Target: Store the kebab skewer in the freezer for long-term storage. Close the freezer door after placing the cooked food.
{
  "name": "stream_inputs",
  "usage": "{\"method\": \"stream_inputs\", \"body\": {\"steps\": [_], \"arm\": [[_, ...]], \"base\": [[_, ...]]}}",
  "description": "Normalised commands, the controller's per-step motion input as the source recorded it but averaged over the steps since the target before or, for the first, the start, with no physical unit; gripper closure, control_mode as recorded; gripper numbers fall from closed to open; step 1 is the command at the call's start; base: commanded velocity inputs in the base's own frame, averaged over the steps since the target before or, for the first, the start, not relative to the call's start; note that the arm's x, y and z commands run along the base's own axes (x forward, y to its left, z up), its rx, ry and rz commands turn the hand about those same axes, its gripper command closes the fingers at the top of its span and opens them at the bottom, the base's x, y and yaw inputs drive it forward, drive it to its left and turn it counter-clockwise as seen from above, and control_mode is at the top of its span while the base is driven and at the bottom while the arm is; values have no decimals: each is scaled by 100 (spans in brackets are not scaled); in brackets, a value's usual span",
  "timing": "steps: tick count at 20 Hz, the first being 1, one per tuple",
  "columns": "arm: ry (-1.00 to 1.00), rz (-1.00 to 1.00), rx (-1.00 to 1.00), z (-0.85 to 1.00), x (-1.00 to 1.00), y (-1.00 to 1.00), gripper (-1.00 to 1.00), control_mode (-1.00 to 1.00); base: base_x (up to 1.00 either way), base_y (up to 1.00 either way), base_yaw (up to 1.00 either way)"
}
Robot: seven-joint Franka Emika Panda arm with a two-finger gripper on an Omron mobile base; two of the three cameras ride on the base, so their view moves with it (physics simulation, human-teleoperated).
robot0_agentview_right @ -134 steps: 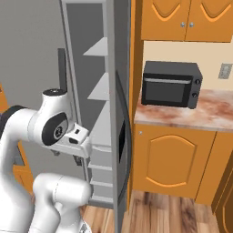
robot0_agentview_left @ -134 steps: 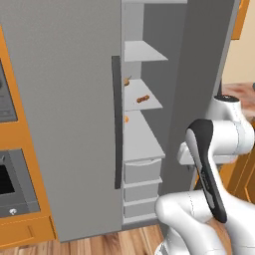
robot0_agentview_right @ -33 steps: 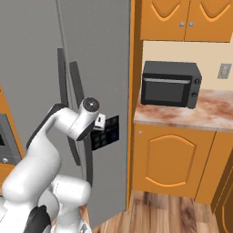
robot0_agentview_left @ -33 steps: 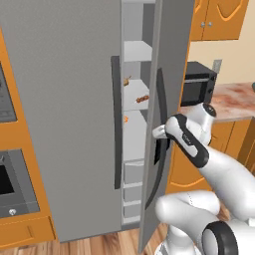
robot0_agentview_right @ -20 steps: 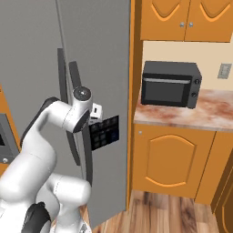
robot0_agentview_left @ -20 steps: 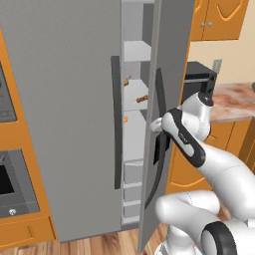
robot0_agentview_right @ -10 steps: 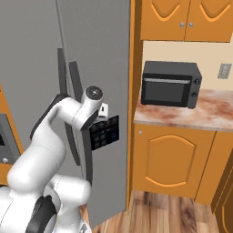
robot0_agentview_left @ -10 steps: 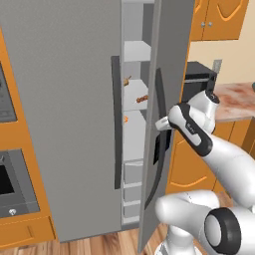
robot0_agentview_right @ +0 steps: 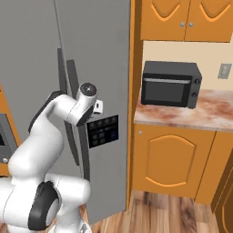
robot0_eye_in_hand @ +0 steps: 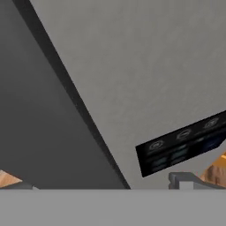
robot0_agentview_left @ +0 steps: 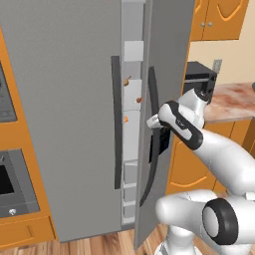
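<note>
Gripper [robot0_agentview_left: 153, 121] open, empty, pressed near freezer door [robot0_agentview_left: 167, 74] outer face. Door ajar. Skewer [robot0_agentview_left: 139, 100] on freezer [robot0_agentview_left: 130, 144] shelf inside. Risk: hand slides off door face, push stops early, gap remains.

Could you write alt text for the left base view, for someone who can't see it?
A white robot arm presses against the nearly closed freezer door of a tall grey fridge. Through the remaining gap, the kebab skewer lies on a freezer shelf. A black microwave sits behind.
</note>
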Motion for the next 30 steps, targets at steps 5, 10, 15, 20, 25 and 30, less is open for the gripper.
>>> {"method": "stream_inputs", "body": {"steps": [5,10,15,20,25,30], "arm": [[0,-1,0,0,42,12,-100,-100],[0,-7,-2,0,52,15,-100,-100],[-1,-12,-5,0,55,18,-100,-100],[-4,-11,0,0,55,2,-100,-100],[-5,-7,0,0,47,0,-100,-100],[0,-7,0,0,56,0,-100,-100]], "base": [[0,0,0],[0,0,0],[0,0,0],[0,0,0],[0,0,0],[0,0,0]]}}
